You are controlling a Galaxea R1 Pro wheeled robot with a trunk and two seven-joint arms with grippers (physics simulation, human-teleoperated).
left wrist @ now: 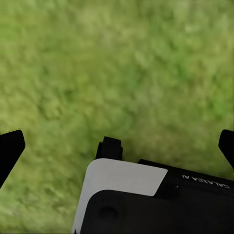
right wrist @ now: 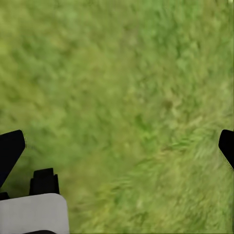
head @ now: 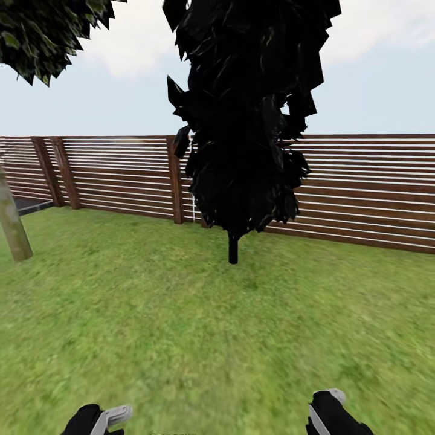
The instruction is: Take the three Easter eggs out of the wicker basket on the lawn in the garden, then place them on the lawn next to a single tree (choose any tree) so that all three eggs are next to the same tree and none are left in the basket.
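Observation:
The lawn [head: 211,326] of mottled green grass spreads ahead of me to the garden's brown slat fence [head: 368,187]. At the far left stands a tree with a pale grey-brown trunk [head: 12,225] and dark green leaves overhead. The Easter eggs and the wicker basket are out of view. My left gripper [head: 101,419] and right gripper [head: 331,412] hang low at the near edge of the head view. In the wrist views, the left gripper [left wrist: 118,146] and right gripper [right wrist: 118,146] are open, fingers wide apart with only grass between them.
An all-black conifer-like tree [head: 244,121] rises straight ahead on a thin black stem [head: 233,249], just in front of the fence. A white-and-black part of my own body [left wrist: 146,200] lies under the left gripper. Open grass stretches between me and both trees.

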